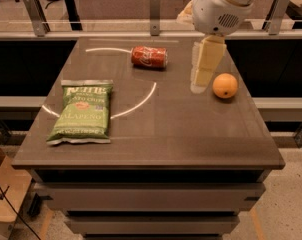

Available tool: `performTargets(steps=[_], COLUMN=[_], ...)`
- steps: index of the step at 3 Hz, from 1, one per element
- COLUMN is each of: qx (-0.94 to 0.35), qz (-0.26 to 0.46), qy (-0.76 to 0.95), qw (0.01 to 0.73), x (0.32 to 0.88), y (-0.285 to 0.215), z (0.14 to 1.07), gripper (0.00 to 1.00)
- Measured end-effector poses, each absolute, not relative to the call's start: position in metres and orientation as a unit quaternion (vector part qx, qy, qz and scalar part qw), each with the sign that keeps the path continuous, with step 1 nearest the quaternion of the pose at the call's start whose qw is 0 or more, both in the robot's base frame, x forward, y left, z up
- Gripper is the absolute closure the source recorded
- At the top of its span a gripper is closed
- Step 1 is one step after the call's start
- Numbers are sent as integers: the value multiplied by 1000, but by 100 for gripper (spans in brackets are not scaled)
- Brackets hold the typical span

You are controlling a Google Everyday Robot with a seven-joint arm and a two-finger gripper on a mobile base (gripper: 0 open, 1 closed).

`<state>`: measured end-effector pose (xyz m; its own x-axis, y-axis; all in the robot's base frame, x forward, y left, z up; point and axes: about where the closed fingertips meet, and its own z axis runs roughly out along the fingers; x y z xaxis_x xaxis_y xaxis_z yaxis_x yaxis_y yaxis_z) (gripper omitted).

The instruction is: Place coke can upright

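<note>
View from above and in front of a dark brown table (191, 134) holding three items, w/ a robot arm reaching in from top right.

The coke can (149, 57) lies on its side near the table's far edge, a bit left of centre, long axis running left-right. It's red w/ silver ends and white script lettering along the body, too small to read letter by letter.

The end effector (201, 81) hangs from a bulky white arm housing (223, 6) and points down w/ its tip well above the table. It is just beside an orange (225, 85) and well apart from the can. It carries nothing; it's fully open.

Front left lies a green chip bag (82, 112), flat. The label reads "JALAPEÑO", and the brand name above looks like "Kettle". A thin white arc (141, 99) is marked on the table btwn bag and can.

Step in hand, as a judgement: the approach, since the can is not yet grasped or righted. Next move prob. calls for shifting over to the can, gripping it across the body, lifting, turning it and setting it down on one silver end. It may roll if nudged
</note>
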<state>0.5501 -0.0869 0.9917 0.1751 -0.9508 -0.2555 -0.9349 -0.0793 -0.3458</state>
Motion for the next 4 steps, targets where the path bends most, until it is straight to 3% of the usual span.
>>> performTargets(steps=[2,3,4], qx=[-750,-738,-738], qz=[6,6,6], qy=[624,636,636], qw=[216,224,224], x=[624,697,697], y=[-39,-7,-7], z=[963,941,941], gripper=[0,0,0])
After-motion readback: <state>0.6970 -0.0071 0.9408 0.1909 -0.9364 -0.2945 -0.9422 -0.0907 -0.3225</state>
